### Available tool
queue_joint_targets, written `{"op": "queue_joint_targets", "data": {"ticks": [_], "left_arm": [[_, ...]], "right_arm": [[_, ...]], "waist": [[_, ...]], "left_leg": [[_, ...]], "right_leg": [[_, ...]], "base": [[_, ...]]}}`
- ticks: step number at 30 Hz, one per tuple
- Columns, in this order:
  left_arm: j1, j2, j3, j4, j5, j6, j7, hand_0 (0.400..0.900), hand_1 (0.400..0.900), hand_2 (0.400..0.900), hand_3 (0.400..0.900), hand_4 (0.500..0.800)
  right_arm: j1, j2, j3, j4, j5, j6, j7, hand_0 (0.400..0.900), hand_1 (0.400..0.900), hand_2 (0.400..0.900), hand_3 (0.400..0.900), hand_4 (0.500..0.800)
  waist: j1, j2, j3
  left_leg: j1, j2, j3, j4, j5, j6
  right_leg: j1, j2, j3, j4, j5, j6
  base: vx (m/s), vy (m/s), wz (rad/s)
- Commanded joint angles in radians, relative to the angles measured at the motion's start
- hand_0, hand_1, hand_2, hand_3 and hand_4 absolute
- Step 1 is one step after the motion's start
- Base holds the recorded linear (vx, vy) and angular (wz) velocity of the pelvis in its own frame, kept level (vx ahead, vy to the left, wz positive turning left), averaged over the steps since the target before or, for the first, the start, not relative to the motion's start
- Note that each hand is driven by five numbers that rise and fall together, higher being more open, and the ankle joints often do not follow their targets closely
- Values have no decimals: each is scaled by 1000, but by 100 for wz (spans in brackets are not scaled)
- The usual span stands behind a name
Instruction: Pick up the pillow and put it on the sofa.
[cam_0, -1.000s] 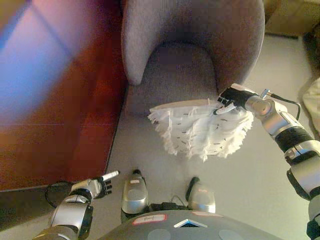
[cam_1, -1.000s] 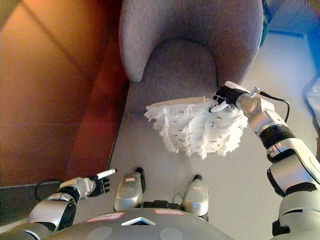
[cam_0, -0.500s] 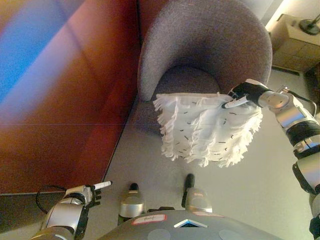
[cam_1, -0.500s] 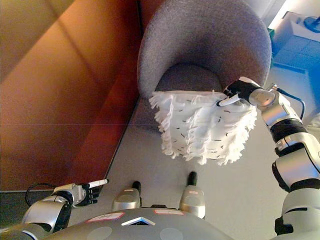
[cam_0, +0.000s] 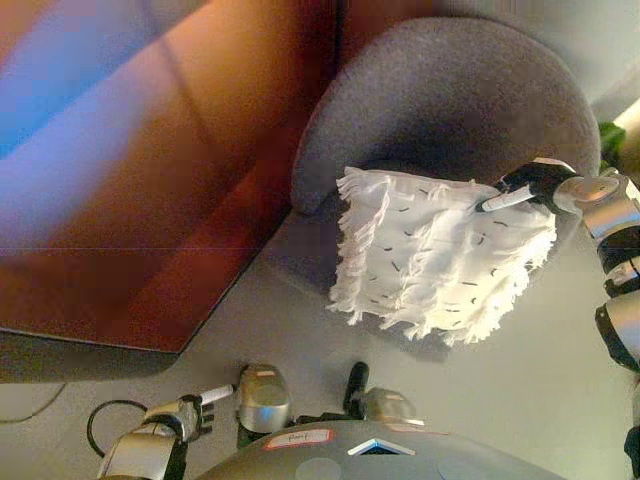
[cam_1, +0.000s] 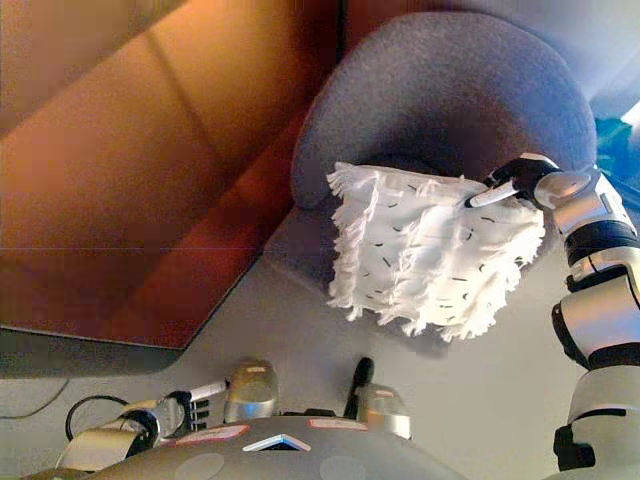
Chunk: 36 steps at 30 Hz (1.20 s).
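Note:
A white fringed pillow (cam_0: 435, 255) with small dark flecks hangs in the air in front of the grey round-backed sofa chair (cam_0: 450, 100), covering most of its seat from view. My right hand (cam_0: 530, 185) is shut on the pillow's upper right corner, with one white-tipped finger lying along the top edge. The pillow droops down and to the left from that hold. My left hand (cam_0: 190, 412) hangs low at the bottom left, far from the pillow, fingers spread open with one white tip sticking out.
A reddish-brown wooden wall panel (cam_0: 150, 180) runs along the left, close to the chair's left side. Grey floor (cam_0: 500, 390) spreads below and to the right of the chair. A green object (cam_0: 612, 135) shows at the right edge.
I have turned and moved, shifting the whole scene. My right hand has carried the pillow up and closer to the chair's seat. My left hand stays low.

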Motion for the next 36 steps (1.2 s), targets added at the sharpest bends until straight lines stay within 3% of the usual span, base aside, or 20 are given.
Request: {"op": "queue_joint_targets", "data": {"ticks": [1, 3, 5, 6, 11, 20, 30, 36], "left_arm": [[42, 91, -52, 19, 54, -17, 20, 900, 900, 900, 900, 800], [35, 94, -55, 24, 53, -25, 32, 900, 900, 900, 900, 800], [19, 106, -62, 30, 54, -9, 24, 900, 900, 900, 900, 800], [18, 108, -58, 31, 65, -5, 22, 900, 900, 900, 900, 800], [4, 110, -58, 33, 67, -2, 18, 900, 900, 900, 900, 800], [16, 113, -42, 31, 68, -15, 24, 900, 900, 900, 900, 800], [22, 135, -25, 41, 96, -38, -12, 900, 900, 900, 900, 800], [19, 144, -15, 38, 100, -51, -51, 900, 900, 900, 900, 800]], "right_arm": [[-230, -75, -81, 52, 55, 37, -73, 400, 400, 400, 400, 500], [-244, -99, -86, 92, 44, 62, -50, 400, 400, 400, 400, 500], [-265, -112, -77, 130, 3, 39, -130, 400, 400, 400, 400, 500], [-274, -117, -72, 135, -7, 77, -144, 900, 900, 900, 900, 800], [-336, -130, -44, 168, -36, 144, -131, 900, 900, 900, 900, 800], [-358, -183, -16, 157, -52, 181, -145, 900, 900, 900, 900, 800], [-324, -245, -46, 148, -27, 185, -182, 900, 900, 900, 900, 800], [-177, -279, -182, 106, 98, 126, -273, 900, 900, 900, 900, 800]], "waist": [[65, -19, -63], [67, -11, -78], [74, -6, -90], [76, -2, -92], [87, 14, -90], [82, 5, -85], [58, -2, -98], [20, -10, -113]], "left_leg": [[16, -27, -9, -134, 92, 84], [51, -28, -26, -204, 91, 78], [71, -30, -32, -256, 82, 68], [77, -30, -37, -272, 84, 62], [66, -23, -51, -300, 93, 50], [79, -6, -49, -306, 82, 49], [105, -1, -30, -301, 65, 50], [135, -5, 0, -314, 47, 54]], "right_leg": [[-6, -42, 50, 138, -85, 68], [2, -38, 46, 127, -93, 65], [-2, -41, 33, 116, -89, 68], [-3, -38, 33, 116, -92, 68], [-21, -30, 24, 117, -99, 61], [-10, -16, 24, 124, -118, 50], [17, -11, 37, 118, -129, 48], [31, -17, 54, 99, -121, 59]], "base": [[245, 25, 12], [209, 10, 24], [137, -32, 18], [108, -27, 17], [33, -43, 9], [19, -43, -3], [5, -7, -7], [-67, 56, -10]]}}
